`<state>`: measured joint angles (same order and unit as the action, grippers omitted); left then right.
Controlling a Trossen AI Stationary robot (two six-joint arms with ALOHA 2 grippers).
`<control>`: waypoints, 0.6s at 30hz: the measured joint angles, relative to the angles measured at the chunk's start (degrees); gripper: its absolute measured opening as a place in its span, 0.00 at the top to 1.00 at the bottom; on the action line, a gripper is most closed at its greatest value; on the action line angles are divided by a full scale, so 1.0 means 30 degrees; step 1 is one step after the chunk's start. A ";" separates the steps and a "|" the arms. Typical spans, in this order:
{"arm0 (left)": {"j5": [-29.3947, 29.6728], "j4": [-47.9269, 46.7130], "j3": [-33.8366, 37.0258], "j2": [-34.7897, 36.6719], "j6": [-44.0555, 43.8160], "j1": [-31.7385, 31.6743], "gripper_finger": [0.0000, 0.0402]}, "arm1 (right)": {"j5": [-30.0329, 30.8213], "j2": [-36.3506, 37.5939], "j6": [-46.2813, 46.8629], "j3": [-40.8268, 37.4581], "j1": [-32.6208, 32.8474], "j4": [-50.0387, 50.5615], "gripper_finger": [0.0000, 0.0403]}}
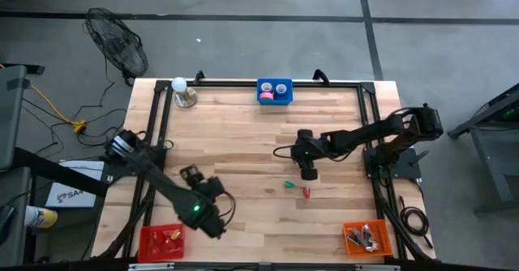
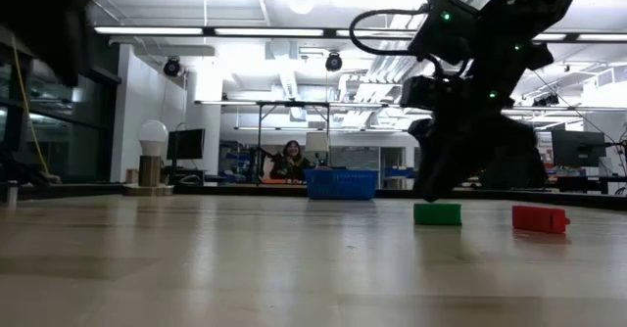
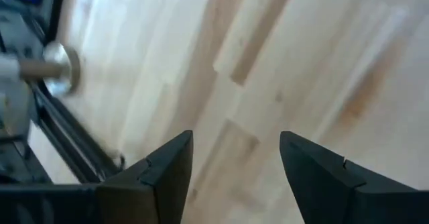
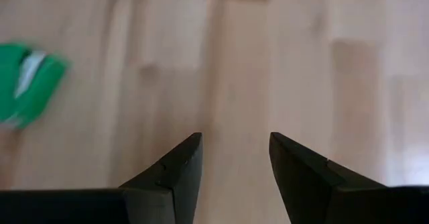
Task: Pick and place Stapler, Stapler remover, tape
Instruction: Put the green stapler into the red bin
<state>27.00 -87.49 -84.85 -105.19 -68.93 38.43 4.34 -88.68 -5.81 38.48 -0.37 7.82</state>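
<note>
the right gripper [image 1: 309, 174] hangs over the table [image 1: 243, 141] a little right of centre, fingers [image 4: 175, 170] apart with only bare wood between them, just above a green remover [image 1: 289, 185] at its 7 o'clock and a red remover [image 1: 306, 193] at its 6 o'clock. the left gripper [image 1: 212, 225] sits near the front left, fingers [image 3: 167, 167] spread and empty, with a red bin [image 1: 159, 242] at its 8 o'clock. tape rolls [image 1: 274, 90] lie in a blue bin [image 1: 275, 101] at the table's 12 o'clock edge, and an orange bin [image 1: 366, 238] stands at the 5 o'clock corner.
</note>
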 joint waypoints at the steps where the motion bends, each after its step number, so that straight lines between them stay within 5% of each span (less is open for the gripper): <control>1: 0.0438 0.0298 0.0179 0.0000 0.0562 -0.0310 0.46 | -0.0407 0.0062 0.0020 0.0000 0.0037 0.0457 0.59; 18: 0.2108 0.8769 0.6271 0.1030 0.4410 -0.2856 0.46 | -0.0613 0.0021 0.2006 0.0000 0.3173 0.1396 0.59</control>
<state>33.32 -61.18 -66.04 -102.10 -55.70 29.87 2.51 -88.62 0.21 38.48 9.15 12.00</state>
